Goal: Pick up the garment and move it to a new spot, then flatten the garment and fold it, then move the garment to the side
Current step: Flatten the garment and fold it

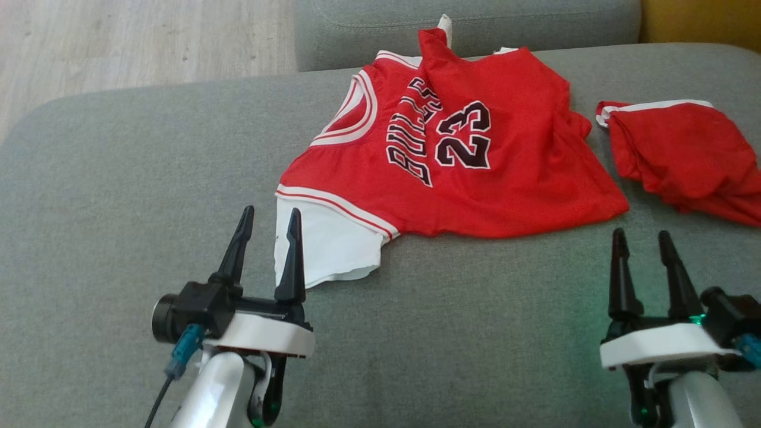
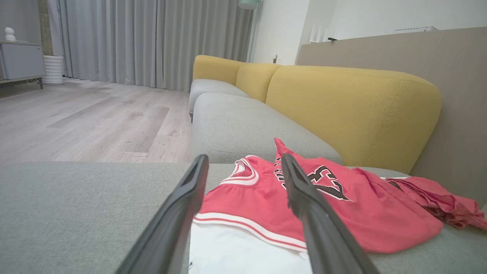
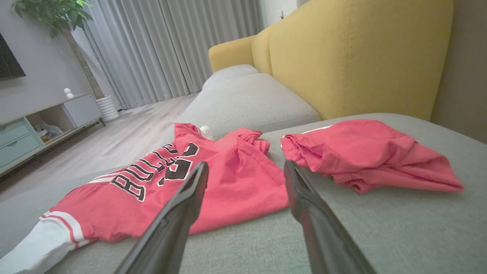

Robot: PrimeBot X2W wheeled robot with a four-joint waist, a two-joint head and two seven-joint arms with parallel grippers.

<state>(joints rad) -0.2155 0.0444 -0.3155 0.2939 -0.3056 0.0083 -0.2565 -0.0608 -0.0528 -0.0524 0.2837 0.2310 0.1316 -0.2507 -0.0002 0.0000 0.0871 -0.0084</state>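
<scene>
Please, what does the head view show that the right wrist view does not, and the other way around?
Head view, of the two: the left gripper, open. Right wrist view, of the two: curtains, a potted plant, teal drawers. Both: the red jersey with white cloth at its edge, the red shorts lying apart from it, the grey sofa seat, the open right gripper.

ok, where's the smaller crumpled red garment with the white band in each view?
Head view: smaller crumpled red garment at far right on the grey fabric sofa cushion, right of the red number-23 jersey.
Left wrist view: far right edge, beyond the jersey.
Right wrist view: right of centre, beside the jersey.
Shared landmark: the jersey's black 23.
</scene>
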